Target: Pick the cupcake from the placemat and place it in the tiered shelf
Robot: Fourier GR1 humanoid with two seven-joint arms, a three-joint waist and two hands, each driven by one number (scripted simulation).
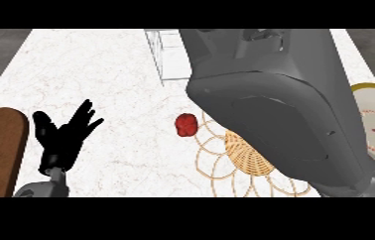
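Note:
My right forearm (pixel 278 100) fills the middle and right of the head view, running up towards the tiered shelf (pixel 167 55), a pale wire frame at the counter's back. The right hand itself is past the picture's top and does not show. A woven tan placemat (pixel 245 159) lies under the forearm, partly hidden by it. A small red lumpy thing (pixel 187 125) sits at the placemat's left edge; I cannot tell whether it is the cupcake. No cupcake shows plainly. My left hand (pixel 64 135) rests open at the lower left, fingers up.
A brown wooden board (pixel 11 150) lies at the left edge. A pale plate with a yellow rim (pixel 364 115) shows at the right edge. White marble counter (pixel 110 85) stretches between the left hand and the shelf.

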